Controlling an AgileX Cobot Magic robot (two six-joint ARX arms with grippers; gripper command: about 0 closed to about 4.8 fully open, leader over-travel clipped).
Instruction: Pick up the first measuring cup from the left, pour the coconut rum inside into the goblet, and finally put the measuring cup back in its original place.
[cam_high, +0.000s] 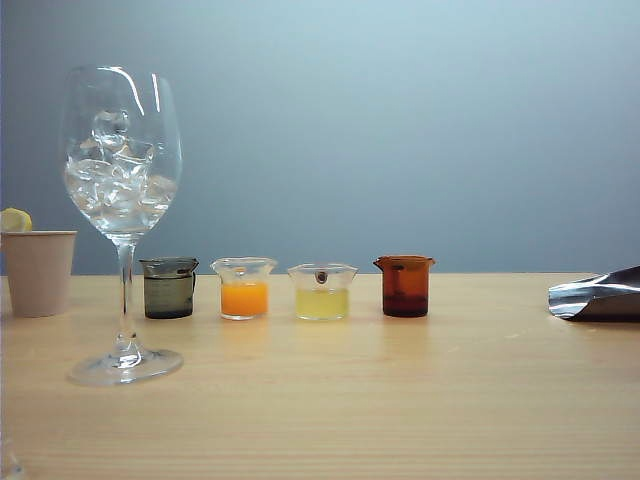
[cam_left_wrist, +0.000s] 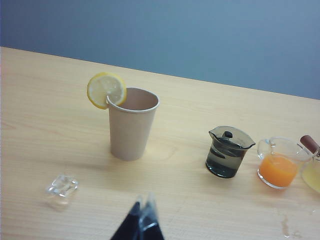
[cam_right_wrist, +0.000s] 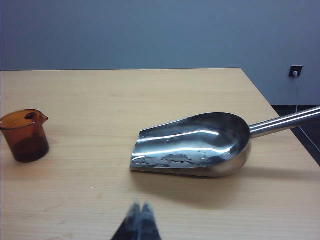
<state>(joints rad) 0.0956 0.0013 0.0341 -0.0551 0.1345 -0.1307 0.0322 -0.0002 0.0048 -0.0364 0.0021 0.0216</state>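
The first measuring cup (cam_high: 169, 287) is a small smoky grey cup at the left end of a row of cups; the left wrist view shows it (cam_left_wrist: 227, 152) holding clear coconut rum (cam_left_wrist: 224, 164). The goblet (cam_high: 121, 190) stands in front of it to the left, its bowl full of ice cubes. My left gripper (cam_left_wrist: 143, 201) is shut and empty, well short of the cup and off the table. My right gripper (cam_right_wrist: 140, 206) is also shut and empty, hovering near a metal scoop. Neither gripper appears in the exterior view.
A beige paper cup (cam_high: 39, 271) with a lemon slice (cam_left_wrist: 106, 89) stands at far left. The row continues with an orange-liquid cup (cam_high: 244, 288), a pale yellow cup (cam_high: 322, 292) and an amber-brown cup (cam_high: 405, 285). A steel scoop (cam_right_wrist: 195, 144) lies at right. A loose ice cube (cam_left_wrist: 61, 186) rests on the table.
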